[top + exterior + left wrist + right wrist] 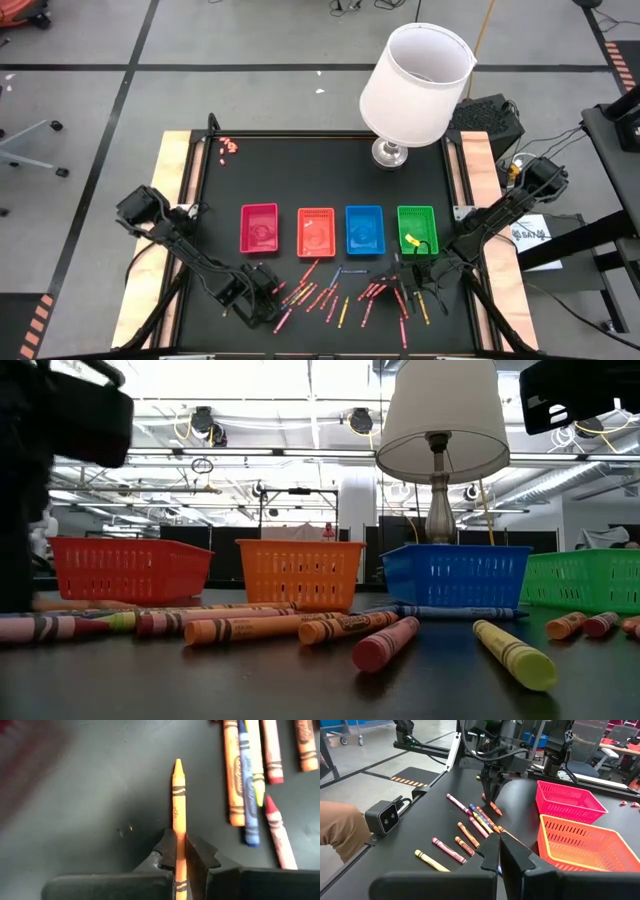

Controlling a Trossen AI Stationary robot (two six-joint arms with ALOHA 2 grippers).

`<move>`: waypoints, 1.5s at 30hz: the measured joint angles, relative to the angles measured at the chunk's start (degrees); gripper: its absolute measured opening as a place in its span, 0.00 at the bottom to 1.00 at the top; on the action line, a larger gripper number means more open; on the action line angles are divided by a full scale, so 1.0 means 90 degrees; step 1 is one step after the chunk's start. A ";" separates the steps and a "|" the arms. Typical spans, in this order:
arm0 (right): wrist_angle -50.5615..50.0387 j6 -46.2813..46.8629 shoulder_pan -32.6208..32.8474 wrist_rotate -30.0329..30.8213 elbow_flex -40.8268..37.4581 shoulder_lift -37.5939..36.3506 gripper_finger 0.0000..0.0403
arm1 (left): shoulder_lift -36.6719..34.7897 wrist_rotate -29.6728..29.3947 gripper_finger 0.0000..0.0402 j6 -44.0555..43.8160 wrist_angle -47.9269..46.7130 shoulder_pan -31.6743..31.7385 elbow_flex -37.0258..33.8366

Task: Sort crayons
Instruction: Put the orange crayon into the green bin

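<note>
Many crayons lie scattered along the table's near edge, in front of a row of red, orange, blue and green trays. No crayon lies in the green tray. At the left end of the scatter, my left gripper points steeply down, shut on an orange crayon. My right gripper hangs shut and empty just in front of the green tray. My left gripper pinches the orange crayon's rear half between its two fingers, on the crayon's long sides. The fingers come from above, slanting down. The pointed tip sticks out ahead of them, low over the table; whether it is lifted I cannot tell.
A white-shaded lamp stands on its base at the table's far edge. Tiny pink-red bits sit at the far left corner. More crayons lie close beside the held one. Wooden rails border the black top.
</note>
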 joint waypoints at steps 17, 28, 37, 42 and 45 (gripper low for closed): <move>-0.0022 0.0000 -0.0010 0.0003 0.0000 0.0002 0.00 | -0.1008 -0.0709 0.03 0.1391 0.0099 0.0001 0.0002; -0.0007 0.0022 -0.0326 0.0007 0.0000 0.0000 0.00 | -0.1266 -0.2161 0.03 0.3924 0.1443 0.0004 0.0007; 0.0114 0.0081 -0.0577 0.0004 0.0000 0.0095 0.00 | -0.1266 -0.3547 0.03 0.6825 0.3514 0.0006 0.0007; 0.0739 -0.0038 -0.0705 -0.0004 0.0000 0.0507 0.00 | -0.1266 -0.3676 0.03 0.8323 0.4733 0.0154 0.0011; 0.1483 -0.0289 -0.0799 -0.0010 0.0000 0.0797 0.00 | -0.1266 -0.3511 0.03 0.8776 0.5112 0.0303 0.0012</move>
